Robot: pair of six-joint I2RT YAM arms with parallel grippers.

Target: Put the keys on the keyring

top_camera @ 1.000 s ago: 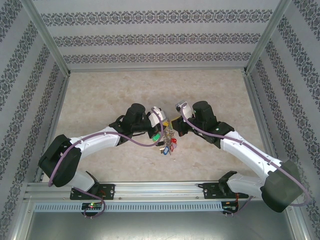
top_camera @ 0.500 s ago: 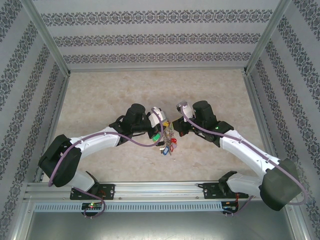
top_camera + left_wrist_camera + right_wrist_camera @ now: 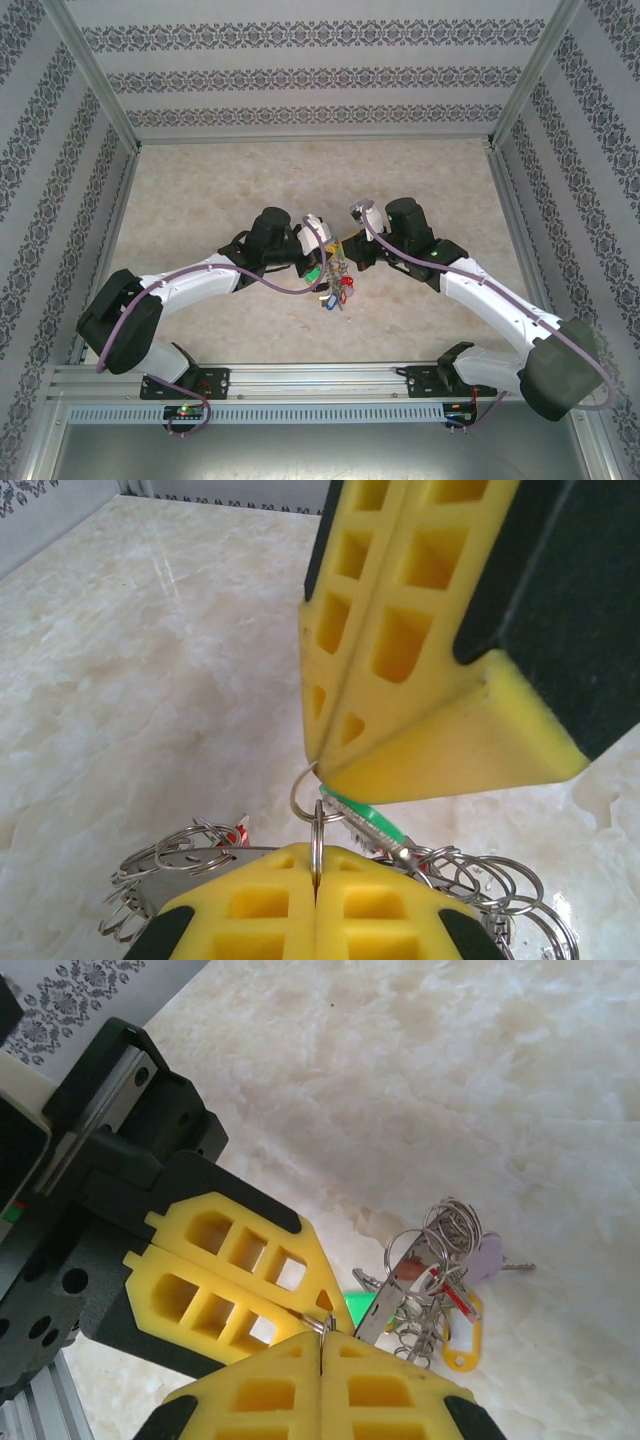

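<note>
The keyring [image 3: 336, 282] hangs between the two grippers over the marble table, its grey metal band [image 3: 398, 1282] fringed with small rings and coloured tags. My left gripper [image 3: 316, 868] is shut on a small split ring [image 3: 316, 830] standing edge-on at the keyring's rim. My right gripper [image 3: 320, 1345] is shut on another small ring [image 3: 300, 792], linked with the first, beside a key with a green tag [image 3: 368, 820]. In the top view the left gripper [image 3: 324, 250] and right gripper [image 3: 349, 254] meet tip to tip. The red-tagged key is hard to tell from the keyring's own red tags.
Yellow [image 3: 462, 1328], red [image 3: 447, 1295] and purple [image 3: 486, 1256] tags dangle from the keyring above the table [image 3: 200, 190]. Patterned walls and aluminium posts [image 3: 100, 90] enclose the table on three sides. A metal rail [image 3: 320, 378] carries the arm bases at the near edge.
The right arm has hardly shifted, its wrist still close to the left gripper. Both grippers stay shut and tip to tip over the hanging keyring.
</note>
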